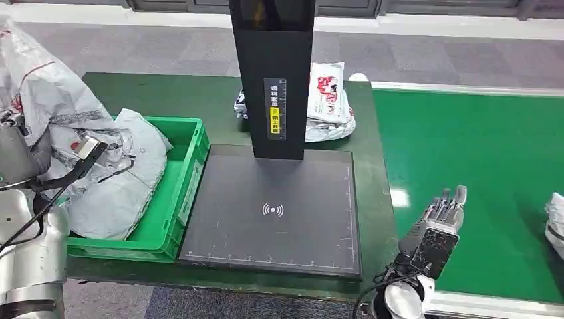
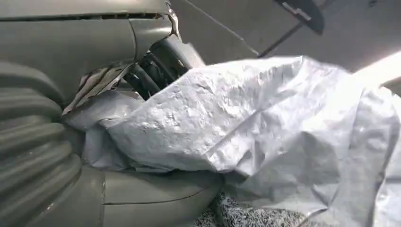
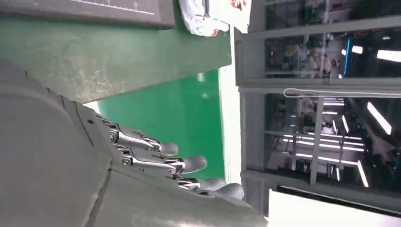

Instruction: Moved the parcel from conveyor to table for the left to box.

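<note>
My left hand (image 2: 71, 142) grips a crinkled white-grey plastic parcel (image 2: 265, 127). In the head view this parcel (image 1: 46, 93) hangs raised at the far left, above the left end of the green box (image 1: 189, 166). A grey parcel (image 1: 123, 179) lies inside the box. My right hand (image 1: 439, 222) hovers open with its fingers apart over the near edge of the green conveyor (image 1: 479, 166), holding nothing. In the right wrist view its fingers (image 3: 156, 158) are stretched out over the belt. Another white parcel (image 1: 555, 222) lies on the belt at the far right edge.
A black scanner plate (image 1: 279, 212) with a black upright post (image 1: 276, 73) fills the middle of the dark green table (image 1: 166, 93). Two white parcels with red print (image 1: 329, 100) lie behind the post. Grey floor lies beyond the table.
</note>
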